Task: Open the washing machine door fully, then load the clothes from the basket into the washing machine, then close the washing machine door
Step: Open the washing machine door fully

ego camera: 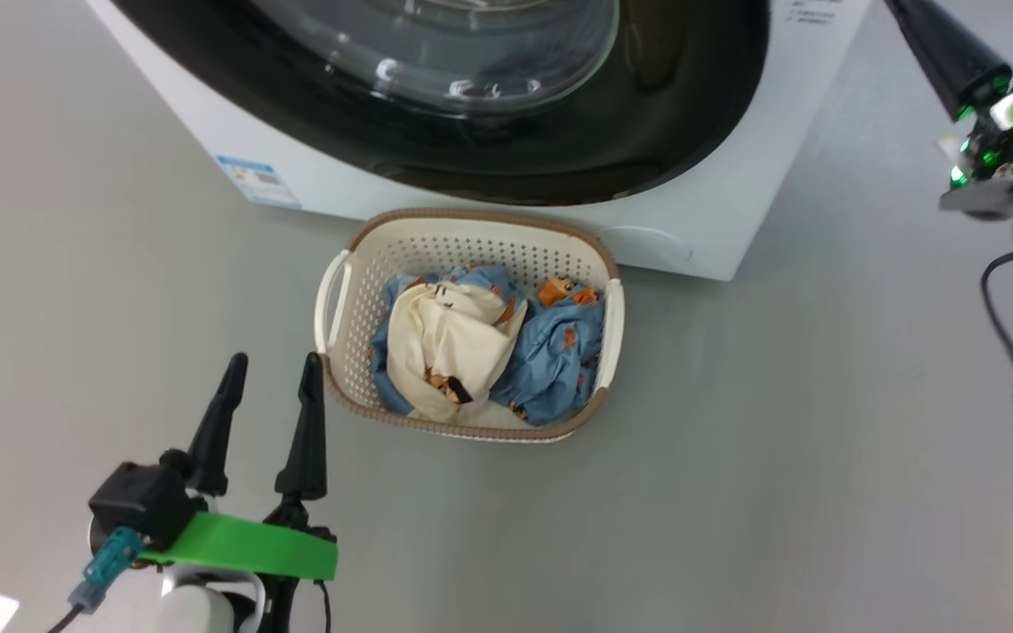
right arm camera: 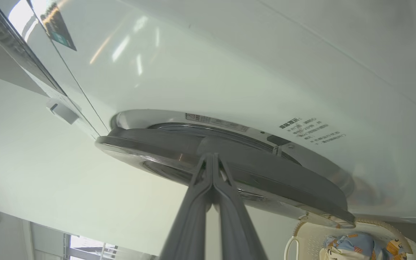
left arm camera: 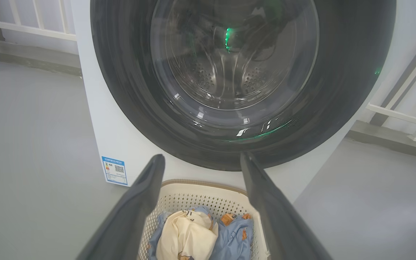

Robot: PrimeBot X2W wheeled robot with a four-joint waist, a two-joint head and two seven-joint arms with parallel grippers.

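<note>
The washing machine [ego camera: 735,202] stands at the top of the head view, its door [ego camera: 647,132] showing a black rim and a glass bowl. The basket [ego camera: 471,230] sits on the floor right in front of it, holding the clothes [ego camera: 449,338], one cream and the others light blue. My left gripper [ego camera: 273,365] is open and empty, just left of the basket's near corner. In the left wrist view that gripper [left arm camera: 201,159] points at the door [left arm camera: 128,79] over the basket [left arm camera: 200,185]. My right gripper [right arm camera: 212,156] is shut, with its tips clear of the door, to its right.
Grey floor [ego camera: 779,440] spreads out on both sides of the basket and the machine. White railings [left arm camera: 31,29] run behind the machine on the left and on the right. A small blue label [ego camera: 258,180] marks the machine's lower left corner.
</note>
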